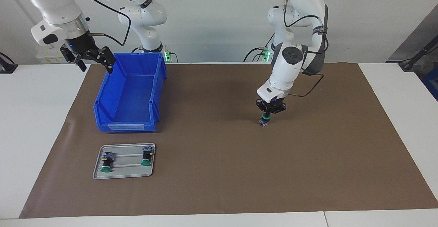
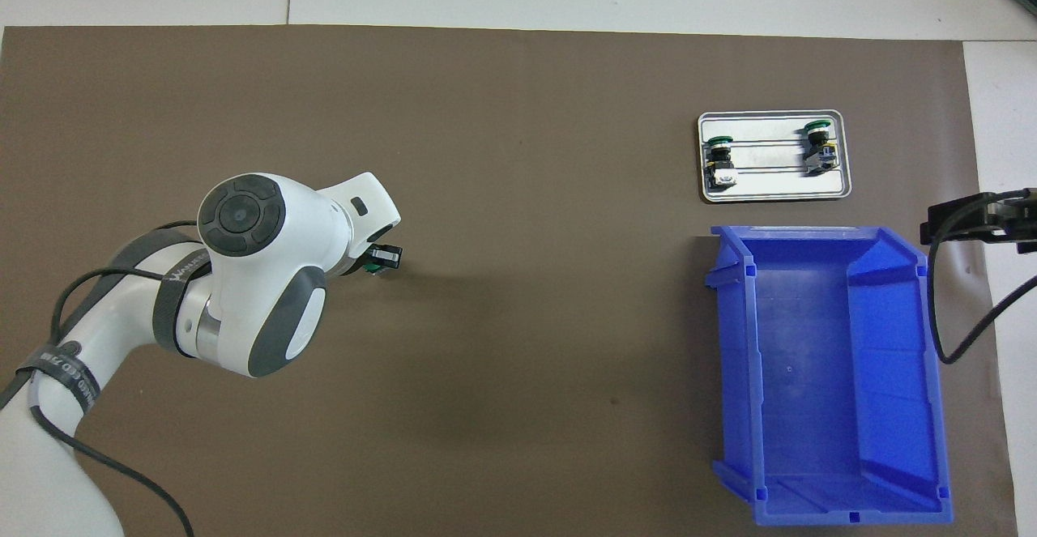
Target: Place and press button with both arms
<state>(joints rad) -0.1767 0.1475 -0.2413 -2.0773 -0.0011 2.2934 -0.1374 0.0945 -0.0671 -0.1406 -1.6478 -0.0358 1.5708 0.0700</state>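
1 button [image 1: 264, 120] (green cap, black body) | left gripper [image 1: 266, 116] shut empty above it, button's contact with mat [image 1: 219, 172] unclear | right gripper [image 1: 93, 60] agape beside bin [image 1: 130, 93]

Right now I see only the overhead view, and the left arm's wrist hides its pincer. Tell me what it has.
Observer: The left pincer is shut empty just above the button, green cap up, body below.
Operator: Report its height over the mat.
Observer: The button is low, at the brown mat; I cannot tell whether it touches.
Operator: Now the right pincer; I see only its tip.
Observer: The right pincer is open and holds nothing, raised beside the blue bin's rim; that arm waits.
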